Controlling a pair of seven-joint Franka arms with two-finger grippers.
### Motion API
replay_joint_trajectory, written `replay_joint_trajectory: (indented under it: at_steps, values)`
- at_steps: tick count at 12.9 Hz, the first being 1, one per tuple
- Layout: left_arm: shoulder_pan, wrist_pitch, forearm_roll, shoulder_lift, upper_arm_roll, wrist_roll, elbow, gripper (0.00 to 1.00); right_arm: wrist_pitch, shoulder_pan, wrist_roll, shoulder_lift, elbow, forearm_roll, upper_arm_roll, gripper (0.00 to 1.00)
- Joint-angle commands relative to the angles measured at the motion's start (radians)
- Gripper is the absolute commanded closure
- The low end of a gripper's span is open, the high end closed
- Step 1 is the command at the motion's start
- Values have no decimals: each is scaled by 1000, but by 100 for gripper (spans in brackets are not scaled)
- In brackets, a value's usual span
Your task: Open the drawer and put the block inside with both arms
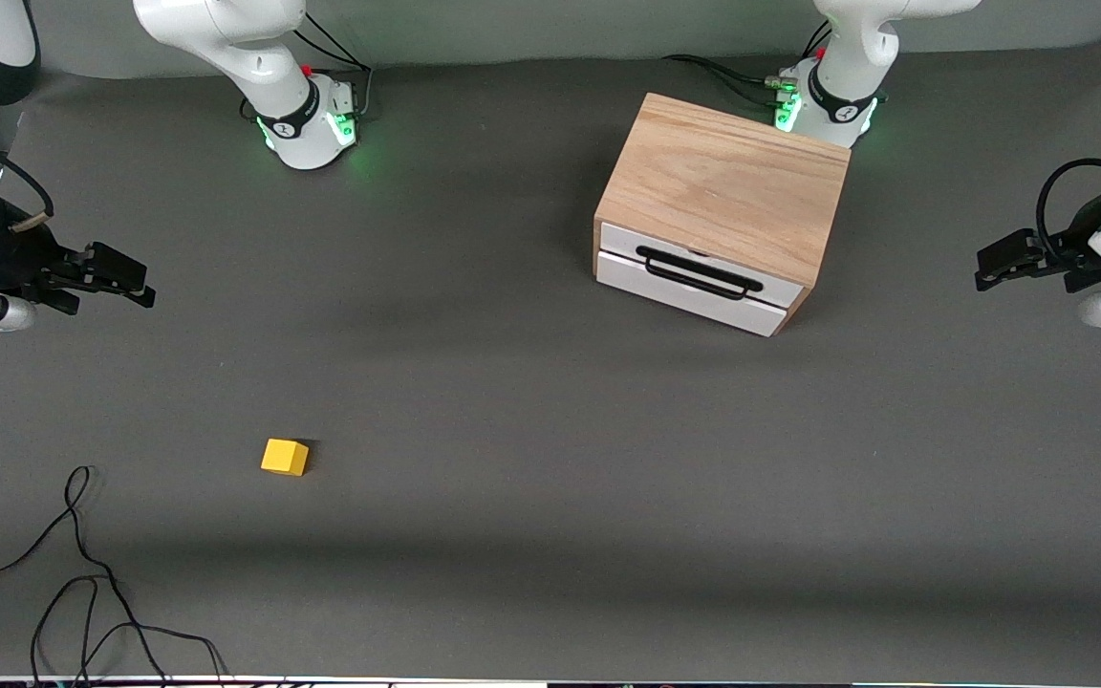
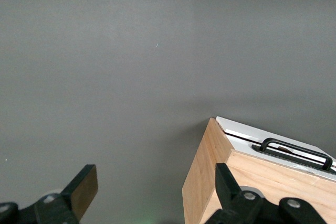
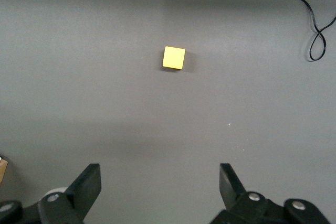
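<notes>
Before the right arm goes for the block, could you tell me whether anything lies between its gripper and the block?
Nothing visible does: only bare table separates the open right gripper from the block. The cable lies off that path.

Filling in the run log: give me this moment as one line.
drawer: shut | block: on table, untouched | left gripper: open, up beside cabinet | right gripper: open, up above table, empty

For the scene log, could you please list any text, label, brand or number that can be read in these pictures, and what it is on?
None can be read.
Dark collars on the two white arm bases: white marks, too small to read.
Light-oak box cabinet, small yellow cube: no markings.
</notes>
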Motion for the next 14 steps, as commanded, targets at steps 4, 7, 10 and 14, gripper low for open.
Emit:
replay_joint_trajectory:
  at_steps: [4,7,10,14]
  values:
    - [-1,-7,10,-21,1,15,-19,0,-25,-4,17,18,35,-12,8,0]
    - [-4,-3,-38,-27,1,-109,-27,0,-14,-4,25,32,36,-12,6,0]
    - [-47,-4,-46,-27,-36,-405,-27,0,-12,-4,22,50,36,-13,6,0]
    - [-195,13,-46,-9,-64,-817,-25,0,-12,-4,26,55,36,-13,6,0]
